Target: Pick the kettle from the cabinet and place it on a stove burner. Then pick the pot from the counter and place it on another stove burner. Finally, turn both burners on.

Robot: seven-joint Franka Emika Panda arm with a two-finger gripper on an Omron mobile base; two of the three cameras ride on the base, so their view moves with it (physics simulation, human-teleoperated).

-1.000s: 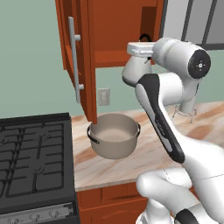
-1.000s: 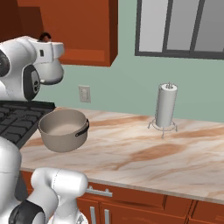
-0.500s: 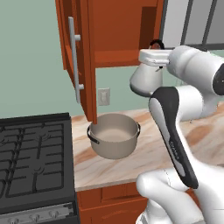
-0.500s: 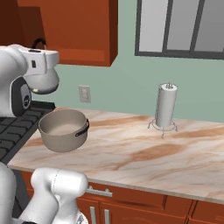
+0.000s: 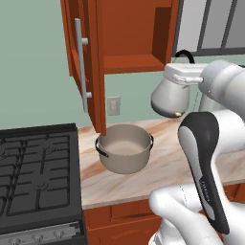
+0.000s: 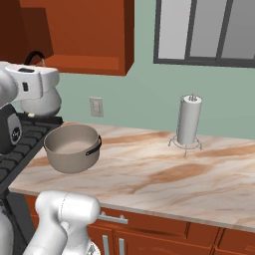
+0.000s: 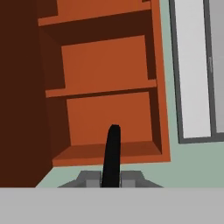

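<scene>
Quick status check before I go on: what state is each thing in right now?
cabinet: door open, shelves bare
kettle: out of the cabinet, hanging in the air by its handle
end effector: shut on the kettle's black handle
pot: upright on the counter, no lid
stove burners: bare

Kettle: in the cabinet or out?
Out. The kettle hangs by its black handle from the shut gripper, in the air above the counter, clear of the open cabinet, whose visible shelves are bare.
</scene>
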